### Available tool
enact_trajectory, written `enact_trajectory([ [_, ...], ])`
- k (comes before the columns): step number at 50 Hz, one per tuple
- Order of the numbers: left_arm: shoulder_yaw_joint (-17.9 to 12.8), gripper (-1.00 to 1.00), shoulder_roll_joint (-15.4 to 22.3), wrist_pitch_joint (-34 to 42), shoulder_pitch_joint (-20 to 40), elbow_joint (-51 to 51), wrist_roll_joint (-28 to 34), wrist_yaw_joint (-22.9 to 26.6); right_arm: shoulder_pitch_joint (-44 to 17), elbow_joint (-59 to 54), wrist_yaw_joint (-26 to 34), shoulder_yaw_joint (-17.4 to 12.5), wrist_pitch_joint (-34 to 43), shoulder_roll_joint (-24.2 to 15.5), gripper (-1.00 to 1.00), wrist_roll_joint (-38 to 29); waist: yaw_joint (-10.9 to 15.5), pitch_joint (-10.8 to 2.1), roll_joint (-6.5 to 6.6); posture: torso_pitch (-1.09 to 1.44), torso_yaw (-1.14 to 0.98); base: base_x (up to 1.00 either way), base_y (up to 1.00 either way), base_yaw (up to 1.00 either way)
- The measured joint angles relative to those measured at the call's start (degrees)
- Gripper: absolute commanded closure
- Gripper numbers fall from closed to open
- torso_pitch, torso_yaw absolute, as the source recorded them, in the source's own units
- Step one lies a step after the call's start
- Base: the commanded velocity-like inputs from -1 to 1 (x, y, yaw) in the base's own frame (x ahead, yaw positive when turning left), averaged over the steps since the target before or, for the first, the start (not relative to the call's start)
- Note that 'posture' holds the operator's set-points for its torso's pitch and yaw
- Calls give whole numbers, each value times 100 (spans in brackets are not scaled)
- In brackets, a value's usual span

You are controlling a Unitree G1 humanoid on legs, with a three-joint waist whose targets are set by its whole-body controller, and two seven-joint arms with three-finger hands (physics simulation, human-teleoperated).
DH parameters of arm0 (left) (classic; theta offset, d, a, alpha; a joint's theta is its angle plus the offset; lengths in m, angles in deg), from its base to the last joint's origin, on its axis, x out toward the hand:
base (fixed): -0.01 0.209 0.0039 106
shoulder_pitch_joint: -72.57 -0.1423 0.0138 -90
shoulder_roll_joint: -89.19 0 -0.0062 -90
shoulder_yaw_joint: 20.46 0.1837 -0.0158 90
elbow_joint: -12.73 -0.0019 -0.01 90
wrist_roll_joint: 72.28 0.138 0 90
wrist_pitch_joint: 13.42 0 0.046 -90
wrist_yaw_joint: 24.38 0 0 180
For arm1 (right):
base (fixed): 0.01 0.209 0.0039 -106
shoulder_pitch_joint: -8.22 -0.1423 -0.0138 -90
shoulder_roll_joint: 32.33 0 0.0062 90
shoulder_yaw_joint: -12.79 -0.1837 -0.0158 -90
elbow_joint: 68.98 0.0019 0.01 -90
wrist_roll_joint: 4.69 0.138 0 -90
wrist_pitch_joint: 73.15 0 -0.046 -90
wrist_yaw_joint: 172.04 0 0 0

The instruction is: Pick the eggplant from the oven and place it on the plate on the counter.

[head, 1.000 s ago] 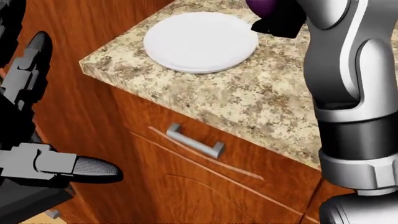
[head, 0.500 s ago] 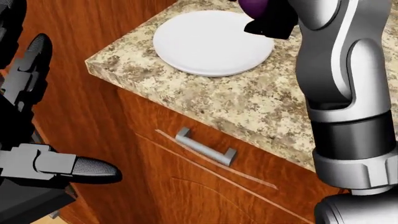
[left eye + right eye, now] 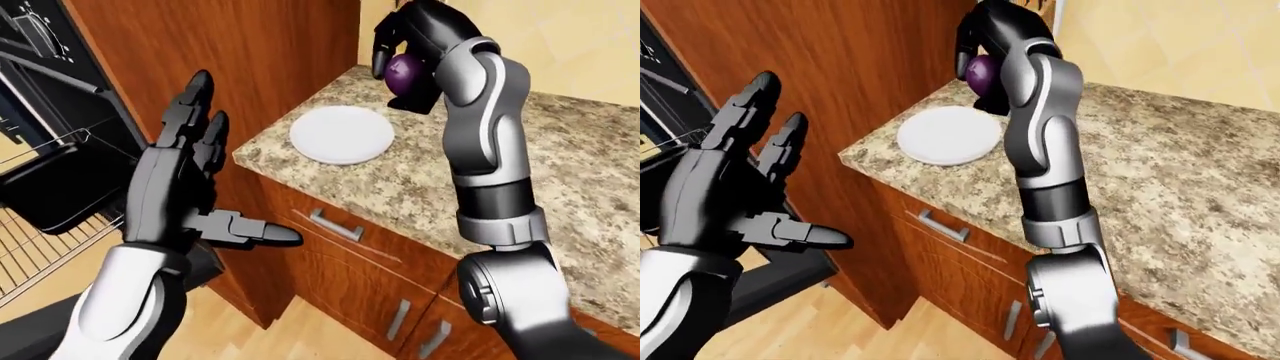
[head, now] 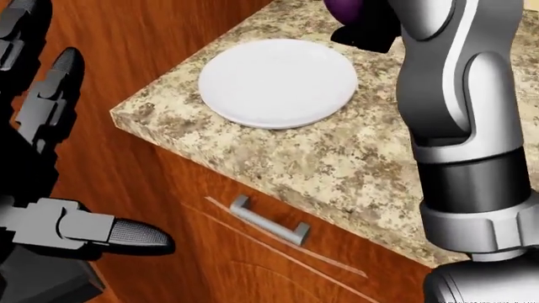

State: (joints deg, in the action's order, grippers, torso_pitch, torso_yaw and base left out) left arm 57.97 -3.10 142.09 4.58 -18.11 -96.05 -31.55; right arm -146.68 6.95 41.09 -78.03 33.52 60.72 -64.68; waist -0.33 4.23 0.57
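My right hand (image 3: 400,56) is shut on the purple eggplant (image 3: 405,73) and holds it in the air just above the right edge of the white plate (image 3: 341,133). The plate lies on the speckled granite counter (image 3: 420,172) near its left corner, and it also shows in the head view (image 4: 276,82). The eggplant's lower tip shows at the top of the head view (image 4: 347,11). My left hand (image 3: 200,172) is open, fingers spread, held up to the left of the counter in front of the wooden panel.
The oven (image 3: 50,172) stands open at the left of the left-eye view, with its wire rack (image 3: 40,240) pulled out. Wooden drawers with metal handles (image 3: 335,225) sit below the counter. A tall wooden cabinet side (image 3: 260,60) borders the counter's left end.
The head view has shifted, so the plate sits lower in the picture now. My right hand still holds the eggplant over the plate's right edge. My left hand stays open.
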Motion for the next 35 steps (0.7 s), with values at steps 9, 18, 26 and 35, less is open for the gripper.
enact_trajectory([
  [9,-77,-100,-34,-26,-100,-40,181,58,-49,48,1,127,-55,90,100,53,19,-99,492,0,0,33,0,0],
  [18,57,-100,-89,-65,-112,-64,233,76,-38,113,13,29,-33,-1,100,76,24,60,-120,0,0,0,0,0],
  [26,8,-100,37,-88,-35,4,-4,-47,-66,23,16,-10,44,14,100,52,-25,-83,52,0,0,0,0,0],
  [35,49,-100,41,-95,-121,-51,-53,-117,-145,-415,-317,166,-114,265,100,123,1,-89,94,0,0,0,0,0],
])
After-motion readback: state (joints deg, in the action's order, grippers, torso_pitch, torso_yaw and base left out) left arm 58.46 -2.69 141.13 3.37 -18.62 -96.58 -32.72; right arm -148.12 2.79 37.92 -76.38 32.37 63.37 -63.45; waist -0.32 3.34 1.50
